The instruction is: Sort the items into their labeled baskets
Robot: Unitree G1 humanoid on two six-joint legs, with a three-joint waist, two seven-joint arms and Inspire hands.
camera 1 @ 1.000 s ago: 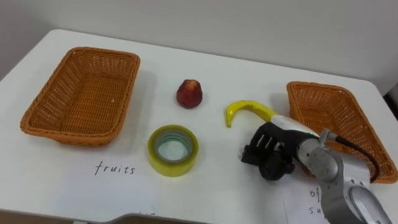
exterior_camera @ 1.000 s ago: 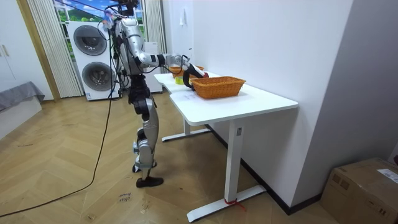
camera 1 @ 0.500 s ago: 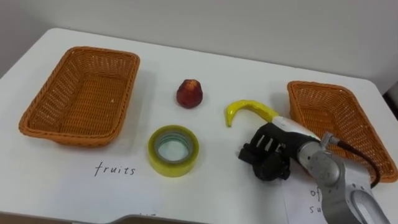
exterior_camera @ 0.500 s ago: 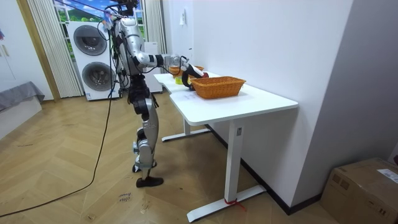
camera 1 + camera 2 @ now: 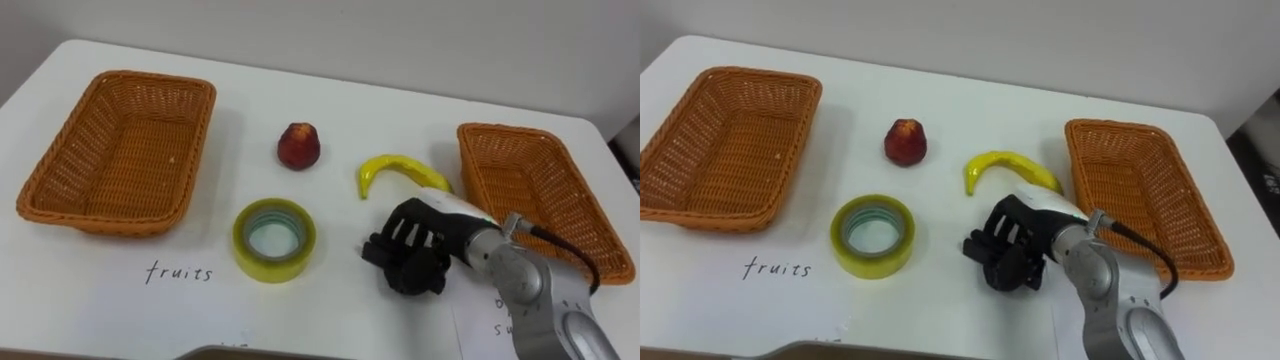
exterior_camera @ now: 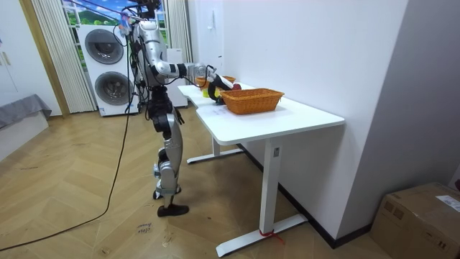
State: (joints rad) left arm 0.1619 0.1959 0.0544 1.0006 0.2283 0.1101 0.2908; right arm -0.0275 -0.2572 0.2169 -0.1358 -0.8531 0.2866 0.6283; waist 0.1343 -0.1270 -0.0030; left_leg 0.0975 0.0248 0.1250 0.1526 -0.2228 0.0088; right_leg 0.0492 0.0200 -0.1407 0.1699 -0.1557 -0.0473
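A red fruit (image 5: 299, 147) and a yellow banana (image 5: 395, 170) lie in the middle of the white table (image 5: 330, 105). A roll of yellow-green tape (image 5: 274, 238) lies nearer me, left of centre. My right hand (image 5: 415, 250) hovers low over the table just below the banana and to the right of the tape, its fingers loosely bent and holding nothing. An empty wicker basket (image 5: 150, 77) stands at the left, above a handwritten "fruits" label (image 5: 178, 272). A second empty wicker basket (image 5: 500, 130) stands at the right.
A paper label (image 5: 480, 325) lies by the table's near edge under my right forearm. In the room view I stand at the table's far end, with washing machines (image 6: 111, 68) behind me and a wall along the table's far side.
My right hand has slid left across the table, away from the right basket and closer to the tape. The view has shifted slightly.
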